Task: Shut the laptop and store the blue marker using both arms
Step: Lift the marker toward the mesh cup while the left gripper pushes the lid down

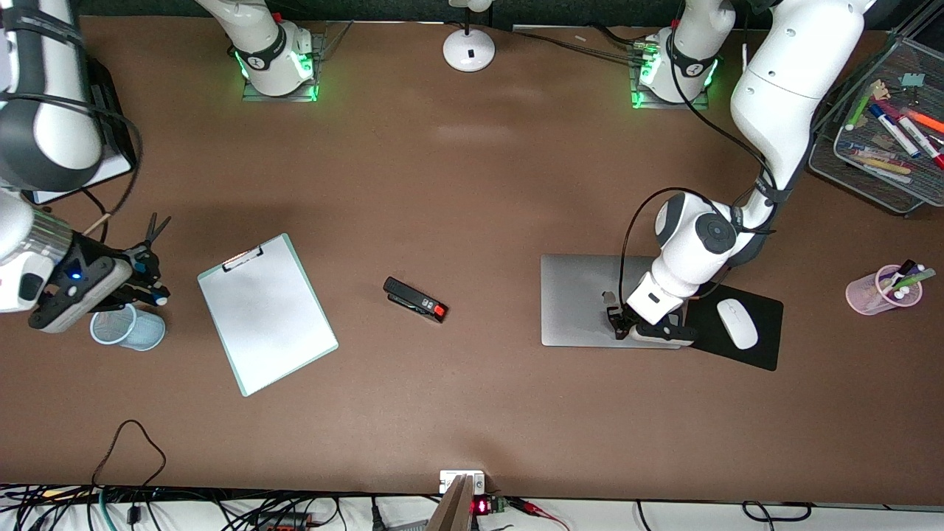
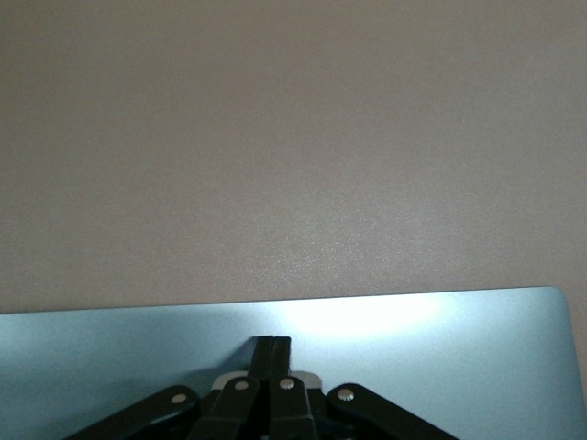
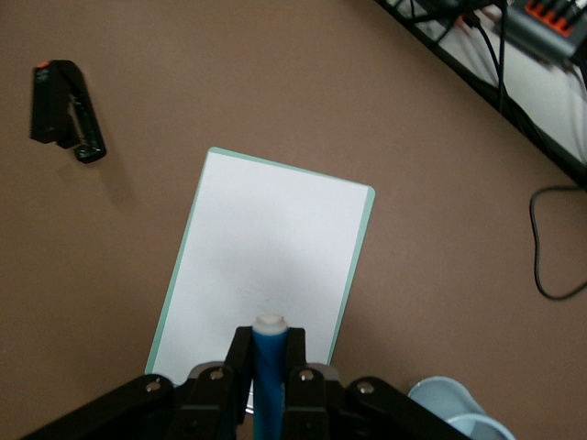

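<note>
**Q:** How did the left gripper (image 1: 618,330) stand, and what did it touch?

**A:** Its fingers (image 2: 272,353) were fully closed, holding nothing, with the tips pressed on the lid of the laptop (image 1: 590,295). The laptop lay shut and flat on the table (image 1: 472,184), just beside the black mouse pad (image 1: 759,332).

**Q:** And the right gripper (image 1: 151,284)?

**A:** It was clamped on the blue marker (image 3: 270,376), white end outward, in the air over the light-blue mesh cup (image 1: 129,328). In the front view the cup lay at about nine o'clock from the clipboard (image 1: 267,313); the stapler (image 1: 415,299) lay at three o'clock from the clipboard.
</note>
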Robot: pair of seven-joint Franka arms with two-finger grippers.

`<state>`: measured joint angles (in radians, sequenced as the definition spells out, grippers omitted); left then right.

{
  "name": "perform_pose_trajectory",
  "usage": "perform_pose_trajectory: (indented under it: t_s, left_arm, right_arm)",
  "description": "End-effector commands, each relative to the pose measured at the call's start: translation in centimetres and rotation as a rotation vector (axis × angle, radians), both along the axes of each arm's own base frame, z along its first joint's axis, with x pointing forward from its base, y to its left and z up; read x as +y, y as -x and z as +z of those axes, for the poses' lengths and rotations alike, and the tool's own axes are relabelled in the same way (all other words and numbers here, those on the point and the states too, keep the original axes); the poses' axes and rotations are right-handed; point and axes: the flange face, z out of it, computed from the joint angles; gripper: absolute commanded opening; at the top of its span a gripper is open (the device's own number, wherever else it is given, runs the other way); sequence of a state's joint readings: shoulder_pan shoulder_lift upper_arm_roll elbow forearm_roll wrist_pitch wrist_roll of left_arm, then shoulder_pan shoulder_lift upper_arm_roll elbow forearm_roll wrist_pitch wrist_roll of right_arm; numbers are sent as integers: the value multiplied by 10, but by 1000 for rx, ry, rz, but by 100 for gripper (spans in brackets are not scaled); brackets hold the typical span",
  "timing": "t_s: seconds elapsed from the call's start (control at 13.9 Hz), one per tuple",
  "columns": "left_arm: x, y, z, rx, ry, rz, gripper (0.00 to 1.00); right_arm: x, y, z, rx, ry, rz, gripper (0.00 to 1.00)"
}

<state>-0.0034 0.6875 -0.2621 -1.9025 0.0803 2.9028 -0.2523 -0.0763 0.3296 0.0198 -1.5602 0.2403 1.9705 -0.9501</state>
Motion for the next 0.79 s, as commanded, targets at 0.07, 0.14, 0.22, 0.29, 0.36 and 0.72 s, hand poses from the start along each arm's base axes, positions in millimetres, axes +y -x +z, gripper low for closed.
perform_pose_trajectory:
  t_s: [0.07, 0.14, 0.22, 0.29, 0.36, 0.72]
  left_arm:
    - [2, -6, 1, -19, -15, -17, 0]
    - [2, -7, 6, -23, -16, -16, 0]
    - [3, -8, 13, -12, -24, -17, 0]
    - [3, -8, 20, 6, -35, -22, 0]
    - [3, -8, 26, 8, -39, -25, 0]
    - [5, -6, 64, 63, -83, -47, 0]
  right_arm:
    - [-34, 0, 20, -26, -122, 89, 0]
    - [-44, 3, 20, -24, -145, 101, 0]
    - [-52, 6, 20, -21, -161, 118, 0]
    - [-61, 9, 21, -21, -182, 131, 0]
    - [-72, 14, 25, -24, -210, 144, 0]
    - [-103, 27, 80, -100, -232, 300, 0]
